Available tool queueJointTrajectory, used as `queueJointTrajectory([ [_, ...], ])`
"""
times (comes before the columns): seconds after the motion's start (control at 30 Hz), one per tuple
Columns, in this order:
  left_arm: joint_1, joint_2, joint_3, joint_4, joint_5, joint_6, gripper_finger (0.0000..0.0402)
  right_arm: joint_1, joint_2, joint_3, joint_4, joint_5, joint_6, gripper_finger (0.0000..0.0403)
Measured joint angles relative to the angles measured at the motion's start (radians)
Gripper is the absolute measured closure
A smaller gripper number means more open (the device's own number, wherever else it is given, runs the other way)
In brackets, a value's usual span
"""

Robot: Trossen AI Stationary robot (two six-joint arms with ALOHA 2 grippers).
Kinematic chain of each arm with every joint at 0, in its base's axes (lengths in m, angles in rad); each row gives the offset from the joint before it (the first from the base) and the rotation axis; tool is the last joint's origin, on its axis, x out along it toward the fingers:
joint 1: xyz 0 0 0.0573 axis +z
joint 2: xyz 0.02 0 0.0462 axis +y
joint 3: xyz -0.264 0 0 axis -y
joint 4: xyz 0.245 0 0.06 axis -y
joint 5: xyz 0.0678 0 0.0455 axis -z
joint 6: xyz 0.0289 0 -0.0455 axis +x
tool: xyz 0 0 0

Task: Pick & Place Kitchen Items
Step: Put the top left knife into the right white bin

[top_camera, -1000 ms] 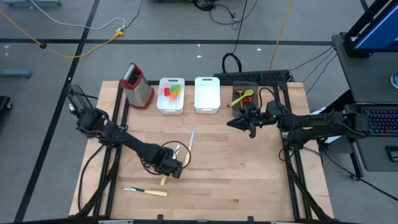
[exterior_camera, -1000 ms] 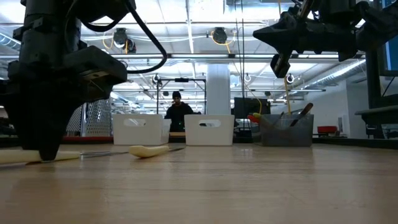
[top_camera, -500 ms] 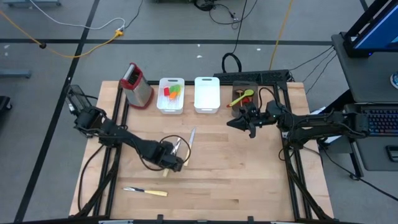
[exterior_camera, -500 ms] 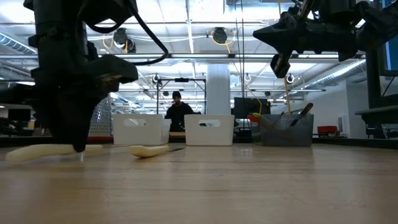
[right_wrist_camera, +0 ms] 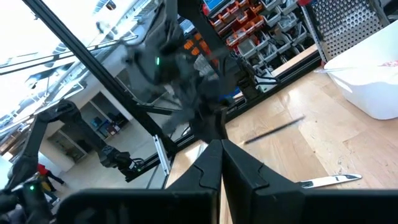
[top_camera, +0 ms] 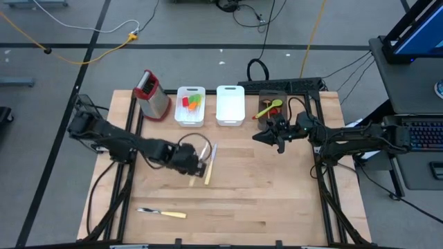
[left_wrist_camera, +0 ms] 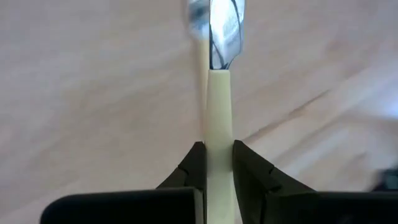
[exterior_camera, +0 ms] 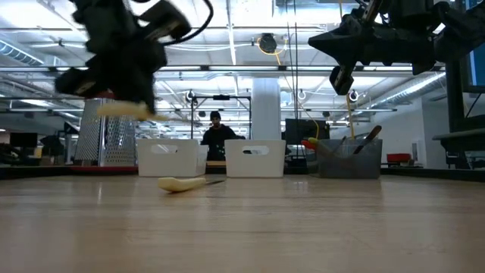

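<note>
A cream-handled steel knife point(left_wrist_camera: 217, 124) is clamped in the left gripper point(left_wrist_camera: 217, 163), carried above the wooden table point(top_camera: 277, 194); a bin placement is judged next, while the right gripper point(top_camera: 266, 136), clenched empty, waits.

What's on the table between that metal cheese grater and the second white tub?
The high view shows another white bin, holding red, orange and green utensils, standing between the grater and the empty white bin.
</note>
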Motion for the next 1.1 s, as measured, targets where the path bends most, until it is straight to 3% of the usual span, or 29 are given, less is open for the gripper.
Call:
queueJointTrajectory([
  [0.3,0.204,-0.039,0.002,0.293,0.099,0.149,0.0364,0.0,0.0,0.0,0.0,0.0,-0.002,0.0399],
  [0.53,0.325,-0.029,0.002,0.51,0.124,0.178,0.0364,0.0,0.0,0.0,0.0,0.0,0.001,0.0399],
  [1.1,0.501,-0.003,0.002,0.69,0.054,0.204,0.0364,-0.018,0.046,0.006,0.046,0.027,0.004,0.0399],
])
